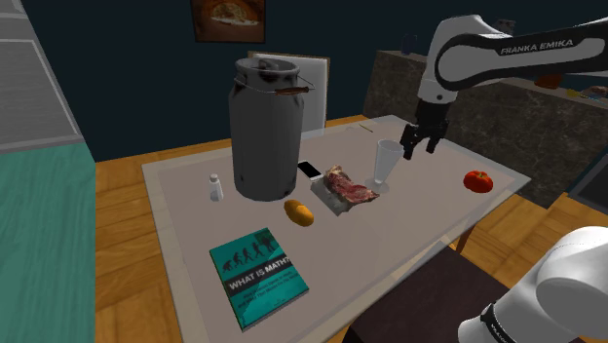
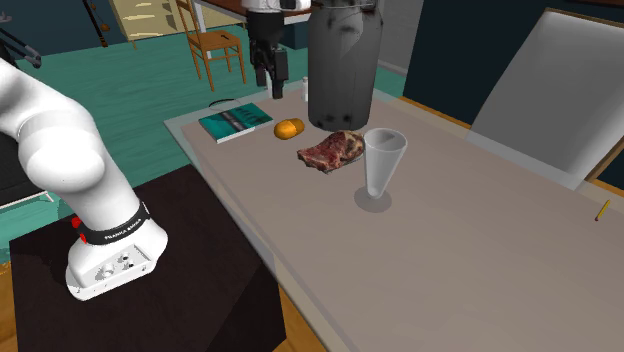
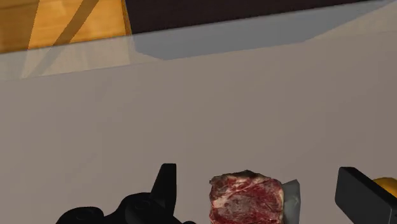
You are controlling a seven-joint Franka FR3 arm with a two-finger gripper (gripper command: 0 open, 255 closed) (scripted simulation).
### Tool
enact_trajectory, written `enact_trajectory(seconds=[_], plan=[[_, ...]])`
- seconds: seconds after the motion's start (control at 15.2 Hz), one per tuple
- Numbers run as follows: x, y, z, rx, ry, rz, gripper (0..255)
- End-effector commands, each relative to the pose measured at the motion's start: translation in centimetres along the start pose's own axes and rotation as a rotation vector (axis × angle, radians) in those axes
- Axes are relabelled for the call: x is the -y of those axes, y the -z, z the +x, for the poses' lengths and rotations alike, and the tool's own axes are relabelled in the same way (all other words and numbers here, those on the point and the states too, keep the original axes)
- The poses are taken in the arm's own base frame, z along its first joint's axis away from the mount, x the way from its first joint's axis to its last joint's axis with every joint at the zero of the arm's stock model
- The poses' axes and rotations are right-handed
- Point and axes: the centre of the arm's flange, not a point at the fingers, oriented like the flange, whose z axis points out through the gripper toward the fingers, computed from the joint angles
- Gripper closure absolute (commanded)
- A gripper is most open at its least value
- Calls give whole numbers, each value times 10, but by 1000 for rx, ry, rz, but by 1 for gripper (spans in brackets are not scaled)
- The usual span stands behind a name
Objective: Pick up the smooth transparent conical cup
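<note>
The clear conical cup (image 1: 387,160) stands upright on the pale table, narrow end down, just right of the raw meat (image 1: 349,186) in the shoulder view. In the second exterior view the cup (image 2: 383,163) stands beside the meat near the table's middle. My black gripper (image 1: 419,148) hangs open in the air a little to the cup's right in the shoulder view, not touching it. The gripper (image 2: 270,80) also shows high beside the can in the second exterior view. In the wrist view the gripper (image 3: 257,173) has its fingers wide apart, with the meat (image 3: 246,198) on the table far below.
A tall grey milk can (image 1: 265,127) stands behind the meat. Around it lie a phone (image 1: 310,170), a small shaker (image 1: 215,187), a bread roll (image 1: 300,211), a teal book (image 1: 258,276) and a tomato (image 1: 477,180). A pencil (image 2: 602,210) lies apart from them on the table.
</note>
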Motion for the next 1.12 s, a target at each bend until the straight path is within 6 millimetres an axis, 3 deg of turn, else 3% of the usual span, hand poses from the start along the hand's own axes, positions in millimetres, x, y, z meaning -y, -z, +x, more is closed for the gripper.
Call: enact_trajectory(seconds=[0.0, 1.06], plan=[[-5, -11, 22, -10, -17, -11, 0], [-71, -81, 196, -77, -150, -91, 0]])
